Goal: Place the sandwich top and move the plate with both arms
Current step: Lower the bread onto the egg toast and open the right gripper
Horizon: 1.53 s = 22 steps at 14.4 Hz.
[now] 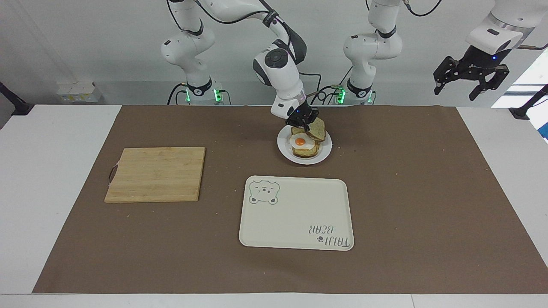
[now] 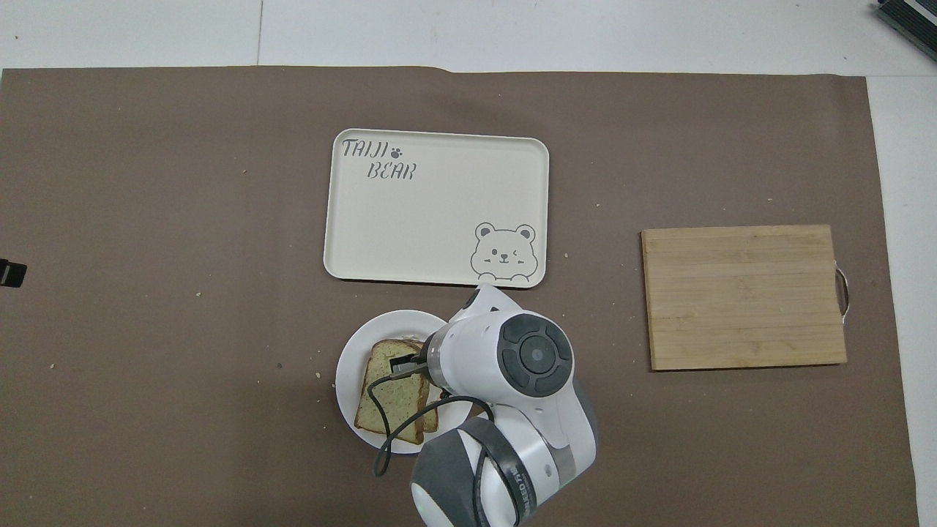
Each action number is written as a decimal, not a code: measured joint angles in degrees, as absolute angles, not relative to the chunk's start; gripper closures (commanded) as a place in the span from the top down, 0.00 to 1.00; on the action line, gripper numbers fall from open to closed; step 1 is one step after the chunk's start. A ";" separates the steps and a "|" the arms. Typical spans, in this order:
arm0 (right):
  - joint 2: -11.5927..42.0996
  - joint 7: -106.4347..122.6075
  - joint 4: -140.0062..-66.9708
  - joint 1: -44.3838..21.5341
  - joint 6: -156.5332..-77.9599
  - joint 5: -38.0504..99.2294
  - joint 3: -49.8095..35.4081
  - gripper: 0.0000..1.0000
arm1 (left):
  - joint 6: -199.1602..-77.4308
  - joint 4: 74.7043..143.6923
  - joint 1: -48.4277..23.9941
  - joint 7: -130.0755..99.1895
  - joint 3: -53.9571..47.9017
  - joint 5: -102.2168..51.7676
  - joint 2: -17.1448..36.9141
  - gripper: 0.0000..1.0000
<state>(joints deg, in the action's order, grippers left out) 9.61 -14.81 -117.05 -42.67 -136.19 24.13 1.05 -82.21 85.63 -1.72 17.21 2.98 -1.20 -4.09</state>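
One speckled bread slice [image 1: 317,128], brown crust, clamped in the right gripper [image 1: 305,124] over the plate [image 1: 326,150]; left gripper [image 1: 470,84] hangs spread.

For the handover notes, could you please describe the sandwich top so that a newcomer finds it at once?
Start at the cream bear-print tray; the white plate lies just nearer the robots. The sandwich top is the speckled slice tilted over it in the right gripper, unlike the egg toast lying flat beneath.

The sandwich top [image 1: 317,128] (speckled, brown-crusted) hangs tilted over the egg toast on the white plate [image 1: 325,150].
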 measured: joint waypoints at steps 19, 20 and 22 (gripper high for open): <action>11.20 -10.79 -114.12 -26.43 -136.24 4.86 1.78 1.00 | -84.02 90.67 -1.64 17.22 3.53 -6.05 -4.91 1.00; 10.65 -10.42 -113.92 -24.91 -135.99 4.82 1.83 1.00 | -85.45 93.28 -1.63 17.22 3.58 -7.75 -5.91 1.00; 9.08 -9.81 -113.74 -22.32 -134.50 4.82 1.89 1.00 | -87.81 99.82 -1.63 17.22 3.56 -11.19 -9.31 1.00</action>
